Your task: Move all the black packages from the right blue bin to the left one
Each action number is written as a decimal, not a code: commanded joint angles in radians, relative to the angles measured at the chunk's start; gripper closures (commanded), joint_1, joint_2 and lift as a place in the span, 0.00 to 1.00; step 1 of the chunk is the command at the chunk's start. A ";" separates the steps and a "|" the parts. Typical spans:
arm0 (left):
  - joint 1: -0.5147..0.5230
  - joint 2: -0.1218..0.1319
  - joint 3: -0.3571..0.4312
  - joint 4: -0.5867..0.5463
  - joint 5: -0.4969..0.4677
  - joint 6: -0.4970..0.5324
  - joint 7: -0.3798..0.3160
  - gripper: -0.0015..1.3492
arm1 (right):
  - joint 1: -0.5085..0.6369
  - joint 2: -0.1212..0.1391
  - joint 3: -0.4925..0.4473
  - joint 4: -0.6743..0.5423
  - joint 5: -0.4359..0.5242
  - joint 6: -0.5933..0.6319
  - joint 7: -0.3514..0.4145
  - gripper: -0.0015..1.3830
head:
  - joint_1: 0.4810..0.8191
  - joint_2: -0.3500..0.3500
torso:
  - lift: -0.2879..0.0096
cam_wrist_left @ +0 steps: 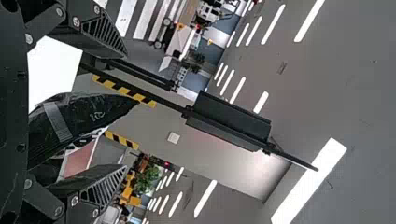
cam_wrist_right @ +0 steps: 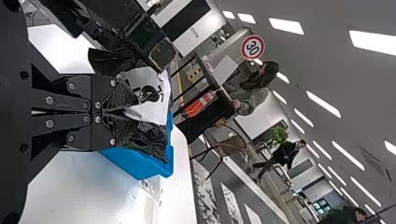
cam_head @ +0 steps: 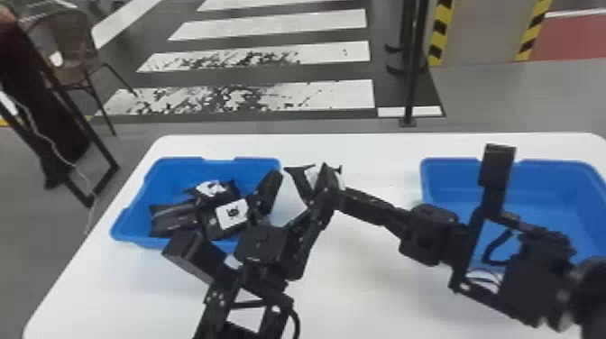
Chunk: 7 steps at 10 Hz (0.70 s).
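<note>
Well, my right gripper (cam_head: 341,191) is clamped on a black package (cam_wrist_left: 86,114), held above the table (cam_head: 369,288) just beside the left blue bin (cam_head: 130,225). The package also sits between the spread fingers of my left gripper (cam_head: 300,173), its long axis roughly along them, one tapered end pointing outward.

Black packages (cam_head: 173,219) lie jumbled in the left blue bin (cam_head: 164,182), a white-labelled package (cam_head: 299,176) held beside it.
</note>
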 commanded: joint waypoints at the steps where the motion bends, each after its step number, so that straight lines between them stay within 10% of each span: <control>1: 0.003 -0.002 0.007 0.000 -0.017 0.005 0.000 0.45 | -0.001 -0.002 0.009 -0.002 -0.005 0.000 0.001 0.87 | 0.63 0.76 | 0.35; 2: 0.005 -0.002 0.009 0.000 0.007 0.027 -0.003 0.70 | -0.003 -0.003 0.009 -0.005 -0.005 -0.002 0.003 0.87 | 0.63 0.78 | 0.35; 4: 0.008 -0.008 0.023 -0.002 0.011 0.069 -0.020 0.89 | -0.008 -0.003 0.017 0.000 -0.013 -0.022 0.005 0.87 | 0.63 0.78 | 0.35; 7: 0.001 -0.008 0.041 -0.017 -0.033 0.064 -0.032 0.90 | -0.021 -0.003 0.039 0.034 -0.029 -0.054 0.009 0.87 | 0.63 0.78 | 0.35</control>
